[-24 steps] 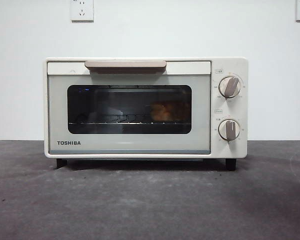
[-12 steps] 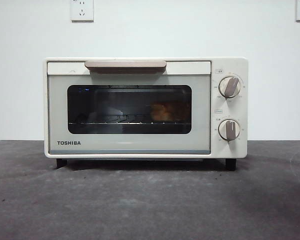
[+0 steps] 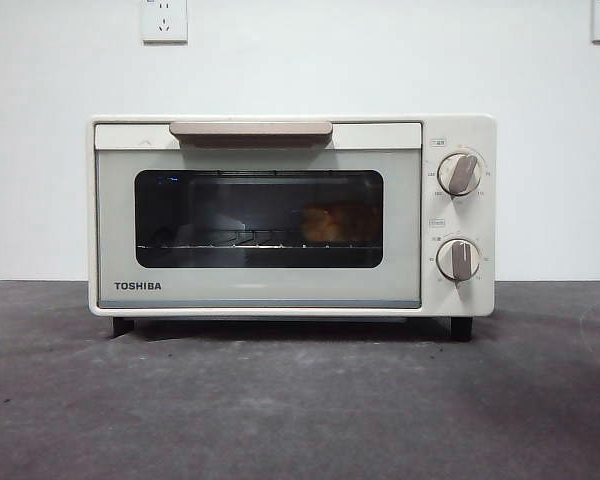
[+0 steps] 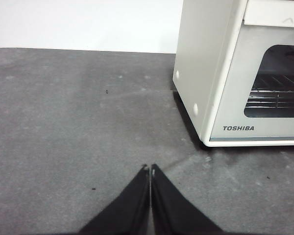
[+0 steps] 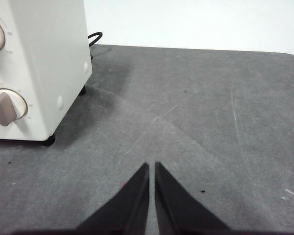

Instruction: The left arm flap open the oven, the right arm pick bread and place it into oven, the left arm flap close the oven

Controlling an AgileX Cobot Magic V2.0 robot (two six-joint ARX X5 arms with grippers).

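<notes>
At the center of the front view, the oven (image 3: 291,215) stands on the dark grey table (image 3: 300,410) with its door shut, the beige bar handle (image 3: 250,130) across the top and two knobs (image 3: 459,173) stacked at its right side. Behind the dark glass window, the bread (image 3: 325,224) rests on the wire rack (image 3: 220,243), toward the window's right half. Neither arm appears in that view. Over bare table beside the oven's corner, the left gripper (image 4: 150,169) has its jaws pressed together, empty. Near the oven's knob side, the right gripper (image 5: 152,166) is likewise closed to a thin slit, holding nothing.
</notes>
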